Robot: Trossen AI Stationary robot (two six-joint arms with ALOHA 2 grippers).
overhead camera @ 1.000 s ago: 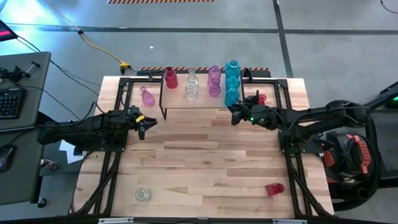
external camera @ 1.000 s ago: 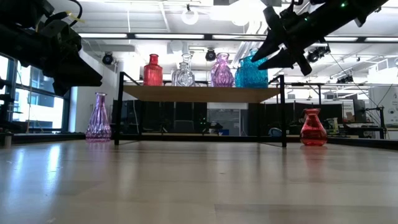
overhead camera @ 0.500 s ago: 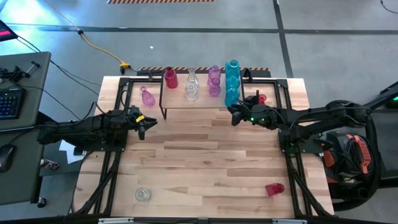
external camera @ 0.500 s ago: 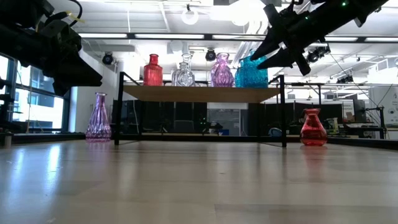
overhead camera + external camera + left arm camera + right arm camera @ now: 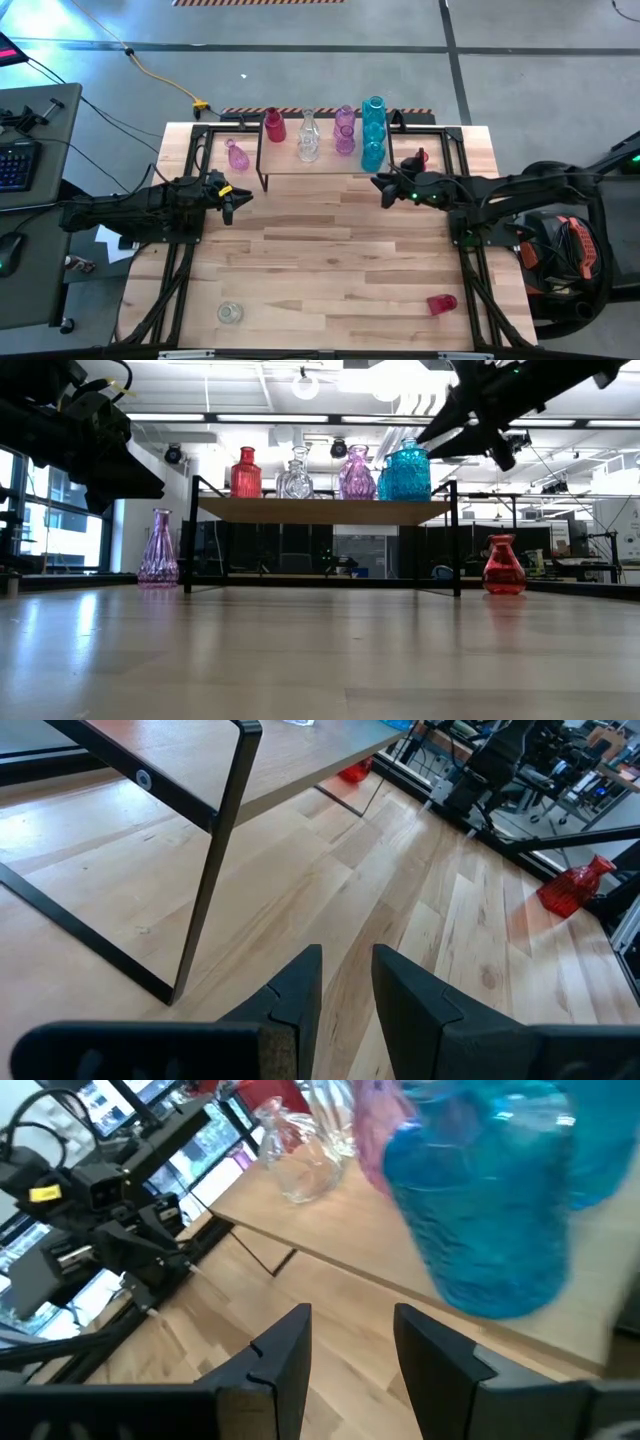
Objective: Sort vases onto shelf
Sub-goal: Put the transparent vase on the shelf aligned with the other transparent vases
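A clear vase point(image 5: 230, 313) and a red vase point(image 5: 441, 303) lie near the table's front edge. The left gripper point(image 5: 229, 202) and the right gripper point(image 5: 385, 190) hover empty, fingers apart. Farther, the shelf point(image 5: 352, 165) carries red, clear, purple and teal vases point(image 5: 372, 143).

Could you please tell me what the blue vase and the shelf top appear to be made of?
Blue vase: probably glass, glossy and translucent, as light passes through its textured wall. Shelf: top looks like pale wood with a matte finish and faint grain in the left wrist view, on thin black legs that look like metal.
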